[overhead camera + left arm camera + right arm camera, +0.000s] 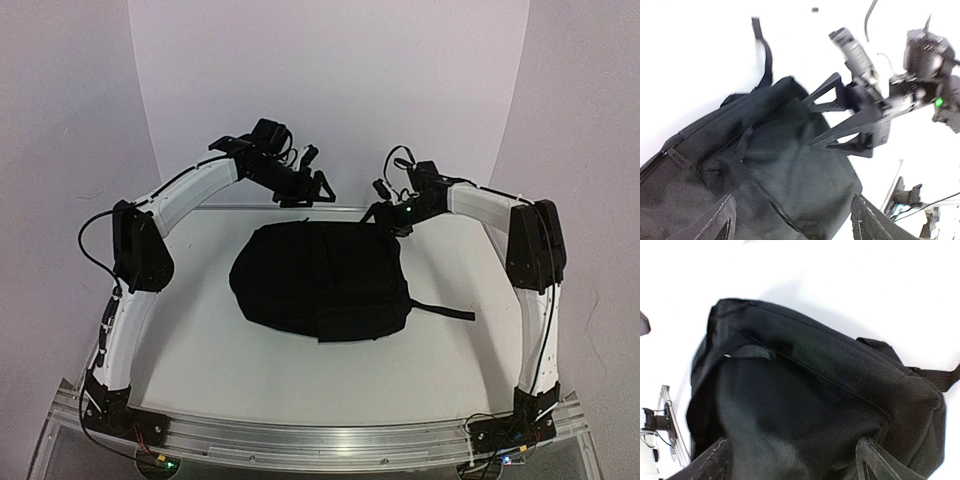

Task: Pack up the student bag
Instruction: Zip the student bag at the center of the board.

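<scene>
The student bag [320, 280] is a large black fabric backpack lying flat and closed in the middle of the white table, with one strap [445, 311] trailing to the right. My left gripper [320, 193] hovers open and empty just beyond the bag's far edge. My right gripper [378, 213] is open and empty at the bag's far right corner. The left wrist view shows the bag [765, 175] between my left fingers [715, 222], with the right gripper [807, 124] open over the bag's top. The right wrist view shows the bag [805, 410], its zipper line [815, 371] and my right fingers [880, 462] spread wide.
An aluminium rail [320, 435] runs along the near table edge between the arm bases. A curved white backdrop [330, 90] rises behind the table. Cables hang off both arms. No books or other loose items show.
</scene>
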Controlling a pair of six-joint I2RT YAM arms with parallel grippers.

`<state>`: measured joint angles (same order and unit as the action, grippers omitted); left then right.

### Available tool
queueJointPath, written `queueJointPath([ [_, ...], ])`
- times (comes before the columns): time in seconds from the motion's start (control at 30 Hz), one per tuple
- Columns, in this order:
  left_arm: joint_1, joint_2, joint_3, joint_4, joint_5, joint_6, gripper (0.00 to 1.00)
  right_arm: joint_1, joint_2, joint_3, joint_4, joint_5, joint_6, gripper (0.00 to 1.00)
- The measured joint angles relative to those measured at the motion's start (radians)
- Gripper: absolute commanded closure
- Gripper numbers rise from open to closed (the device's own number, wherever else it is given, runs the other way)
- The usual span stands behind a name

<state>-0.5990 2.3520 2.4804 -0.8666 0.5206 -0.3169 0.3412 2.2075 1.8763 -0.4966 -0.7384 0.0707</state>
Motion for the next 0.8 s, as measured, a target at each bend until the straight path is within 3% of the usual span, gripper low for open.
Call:
queueJointPath([
  [0.37,0.006,0.032,-0.035,-0.022,0.000,0.066,0.35,0.022,-0.061,-0.182,0.070,-0.042,-0.010,0.23],
  [0.8,0.006,0.032,-0.076,-0.027,0.037,0.159,0.44,0.207,-0.285,-0.469,0.018,-0.052,-0.050,0.21],
])
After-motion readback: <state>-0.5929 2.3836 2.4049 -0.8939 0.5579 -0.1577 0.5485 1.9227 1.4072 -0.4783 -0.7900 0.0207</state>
